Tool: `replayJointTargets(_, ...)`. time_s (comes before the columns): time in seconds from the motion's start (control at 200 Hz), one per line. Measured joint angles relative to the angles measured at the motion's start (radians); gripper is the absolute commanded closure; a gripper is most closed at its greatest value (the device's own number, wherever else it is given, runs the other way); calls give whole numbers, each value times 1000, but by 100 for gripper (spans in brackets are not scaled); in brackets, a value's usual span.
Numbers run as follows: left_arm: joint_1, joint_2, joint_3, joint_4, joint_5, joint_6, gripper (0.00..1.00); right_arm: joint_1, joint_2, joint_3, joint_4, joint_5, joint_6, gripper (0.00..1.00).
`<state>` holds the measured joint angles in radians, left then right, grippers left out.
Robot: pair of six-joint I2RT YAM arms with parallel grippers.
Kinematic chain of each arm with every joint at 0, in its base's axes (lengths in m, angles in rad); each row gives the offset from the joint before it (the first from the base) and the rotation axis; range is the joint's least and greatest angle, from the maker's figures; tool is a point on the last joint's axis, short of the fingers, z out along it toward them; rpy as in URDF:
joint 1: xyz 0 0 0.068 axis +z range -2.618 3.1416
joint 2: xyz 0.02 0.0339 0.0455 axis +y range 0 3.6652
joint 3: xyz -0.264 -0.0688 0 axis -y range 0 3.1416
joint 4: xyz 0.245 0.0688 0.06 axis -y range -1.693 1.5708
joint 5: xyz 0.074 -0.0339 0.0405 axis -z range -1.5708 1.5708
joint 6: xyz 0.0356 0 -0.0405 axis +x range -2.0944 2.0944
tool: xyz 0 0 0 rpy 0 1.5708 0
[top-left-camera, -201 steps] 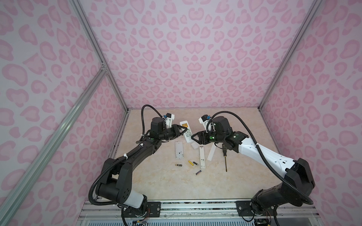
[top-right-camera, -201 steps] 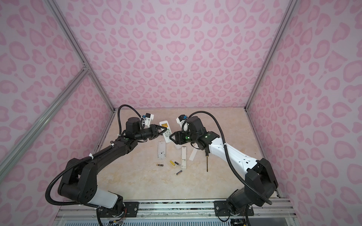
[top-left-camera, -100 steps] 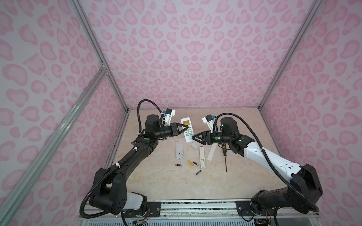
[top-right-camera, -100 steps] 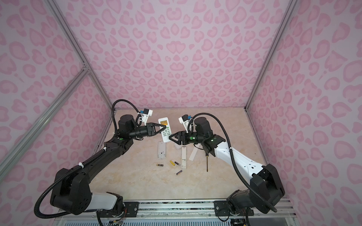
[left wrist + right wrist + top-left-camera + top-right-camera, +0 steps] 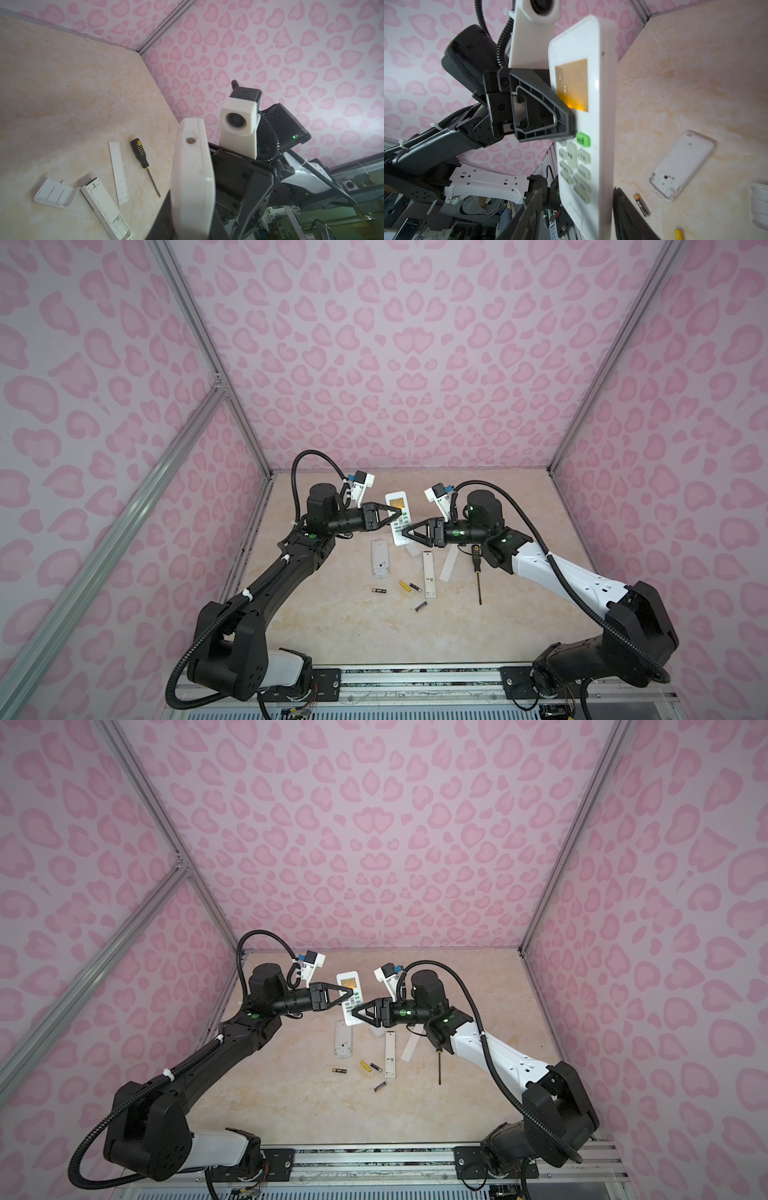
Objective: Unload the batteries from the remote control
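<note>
Four batteries (image 5: 404,586) are out, lying on the table (image 5: 332,626) near the slim opened remote. The left gripper (image 5: 399,512) pinches the big remote (image 5: 397,502) up in the air beyond the screwdriver. The right gripper (image 5: 404,532) is open around its low end. I think its batteries are still inside.

The left arm (image 5: 266,589) is showing matte black links and white zip ties (image 5: 248,594) binding its ribbed black cable (image 5: 296,477), while the right arm (image 5: 507,547) is wearing a white forearm shell (image 5: 577,580). The left pincer (image 5: 398,513) and right pincer (image 5: 405,531) are showing black triangular ribbed fingers (image 5: 537,108) with small screws (image 5: 520,99), and white camera housings (image 5: 236,120) are sitting behind them
</note>
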<state>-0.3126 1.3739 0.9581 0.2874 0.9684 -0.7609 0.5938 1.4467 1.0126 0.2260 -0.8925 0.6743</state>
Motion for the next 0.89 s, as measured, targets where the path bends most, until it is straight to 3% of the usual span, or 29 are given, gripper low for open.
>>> replayJointTargets(0.165,0,-5,0,13,5,0,86,2,10,-18,72,-24,32,44)
replayJointTargets(0.515,3,-5,2,35,22,-1,85,4,26,-57,184,-32,94,59)
replayJointTargets(0.75,14,-5,-14,60,40,-9,85,16,48,-72,261,-49,135,59)
replayJointTargets(0.895,23,-9,-21,81,52,-23,85,23,72,-70,306,-58,164,71)
